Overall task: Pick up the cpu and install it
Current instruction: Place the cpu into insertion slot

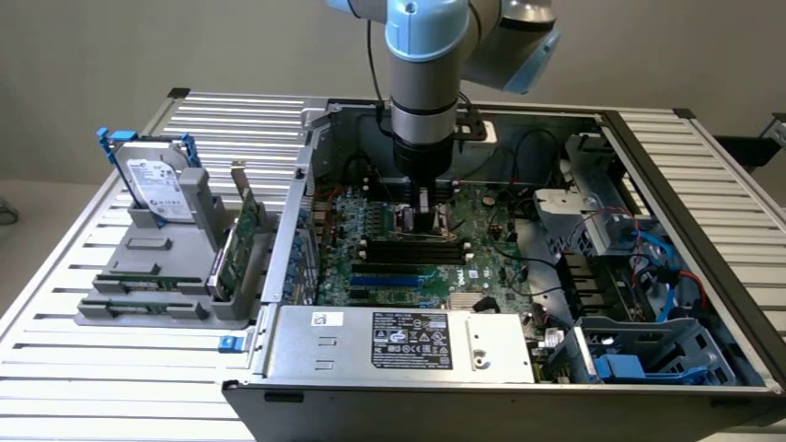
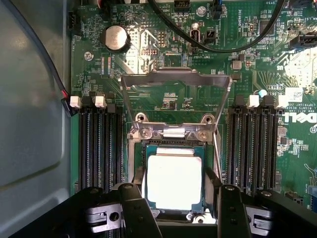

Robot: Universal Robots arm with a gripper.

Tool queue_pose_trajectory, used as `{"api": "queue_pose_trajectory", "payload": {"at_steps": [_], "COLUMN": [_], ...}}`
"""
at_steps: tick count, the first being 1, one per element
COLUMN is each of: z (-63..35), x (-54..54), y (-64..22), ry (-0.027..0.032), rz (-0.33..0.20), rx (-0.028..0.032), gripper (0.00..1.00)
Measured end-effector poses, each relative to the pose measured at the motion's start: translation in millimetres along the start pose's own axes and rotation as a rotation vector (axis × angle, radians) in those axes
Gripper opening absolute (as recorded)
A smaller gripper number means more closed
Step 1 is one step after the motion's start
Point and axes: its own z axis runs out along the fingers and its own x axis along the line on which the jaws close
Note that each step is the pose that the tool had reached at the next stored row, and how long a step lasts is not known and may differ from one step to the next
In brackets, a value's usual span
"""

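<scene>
Square silver-grey cpu (image 2: 174, 181) in metal socket (image 2: 171, 133), black jaws closed on its two side edges.

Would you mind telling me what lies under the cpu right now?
The cpu lies in its socket, whose frame shows around its edges, with the metal retention plate hinged open. Any contacts beneath are covered by the chip.

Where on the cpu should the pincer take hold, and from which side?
Probably best to take the cpu by the two thin edges facing the memory slots, straight down from above. It lies flat, top up, metal frame swung open, so only edges offer purchase.
</scene>
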Motion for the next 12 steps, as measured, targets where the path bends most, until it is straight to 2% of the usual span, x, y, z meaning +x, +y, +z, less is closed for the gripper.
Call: {"api": "queue_pose_trajectory", "payload": {"at_steps": [12], "z": [1.8], "x": [1.2], "y": [0.5], "ry": [-0.0018], "rz": [0.012], "rx": [0.0048], "gripper": [0.55]}}
